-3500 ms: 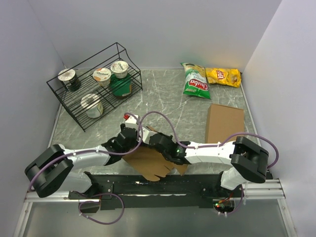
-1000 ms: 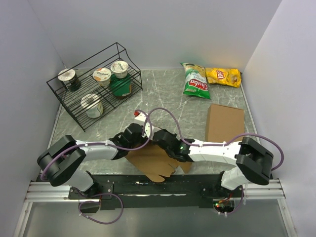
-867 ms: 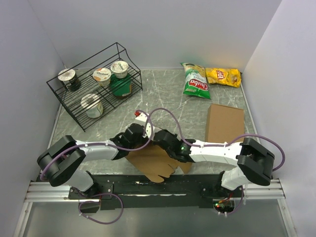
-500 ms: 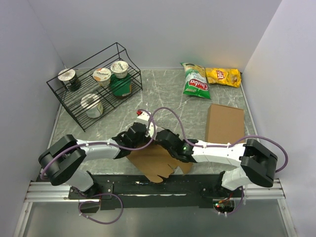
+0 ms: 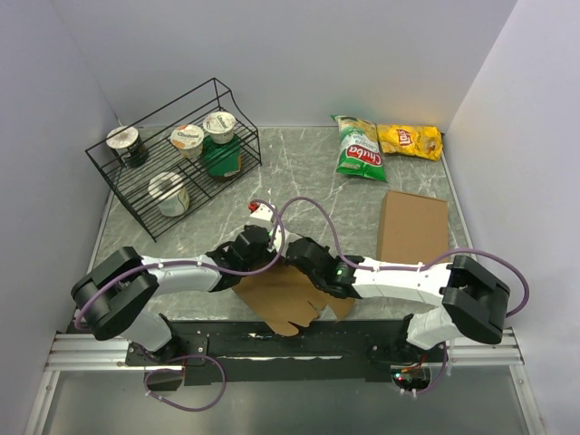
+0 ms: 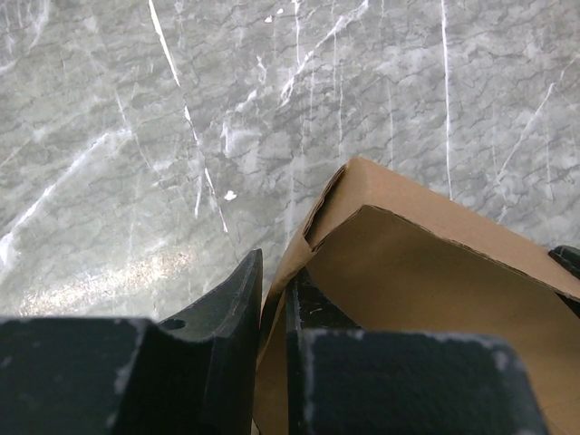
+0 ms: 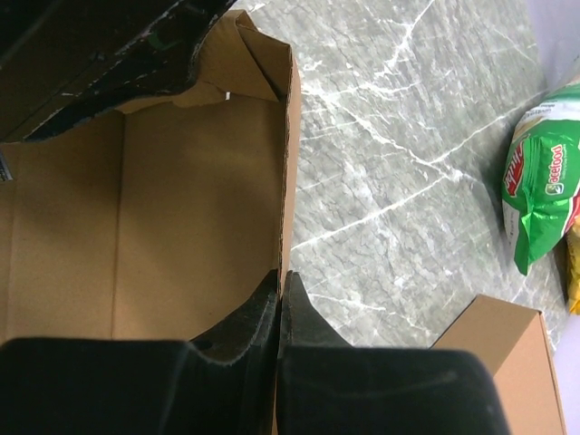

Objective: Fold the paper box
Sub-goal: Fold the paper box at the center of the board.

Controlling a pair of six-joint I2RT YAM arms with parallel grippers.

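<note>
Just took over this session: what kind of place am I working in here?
Most likely a lab test cell rather than a real kitchen: plain white walls box in a marble-look table, and staged groceries sit on it: a wire rack of cups and a green chip bag.

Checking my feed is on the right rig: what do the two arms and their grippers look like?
Both arms have white links with bulky black joints: left arm, right arm. Purple cable loops along each. A green light glows on the right arm's wrist. The left gripper and right gripper are black, with tapered wedge-shaped fingers.
</note>
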